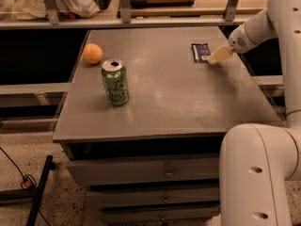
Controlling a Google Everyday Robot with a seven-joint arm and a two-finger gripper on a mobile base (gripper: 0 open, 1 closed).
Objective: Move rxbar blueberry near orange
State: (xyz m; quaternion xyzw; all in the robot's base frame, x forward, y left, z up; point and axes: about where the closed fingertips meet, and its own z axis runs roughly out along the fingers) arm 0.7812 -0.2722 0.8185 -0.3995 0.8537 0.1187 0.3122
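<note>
The rxbar blueberry (200, 52), a flat dark bar with pale lettering, lies near the table's far right. The orange (92, 53) sits at the far left edge of the table. My gripper (215, 56) hangs just right of the bar, its pale fingers low over the table and reaching the bar's right edge. It holds nothing that I can see.
A green soda can (115, 82) stands upright on the grey table (169, 102), in front of the orange. A rail with posts (141, 21) runs along the back. Drawers are below the tabletop. My white base (256, 173) is at the front right.
</note>
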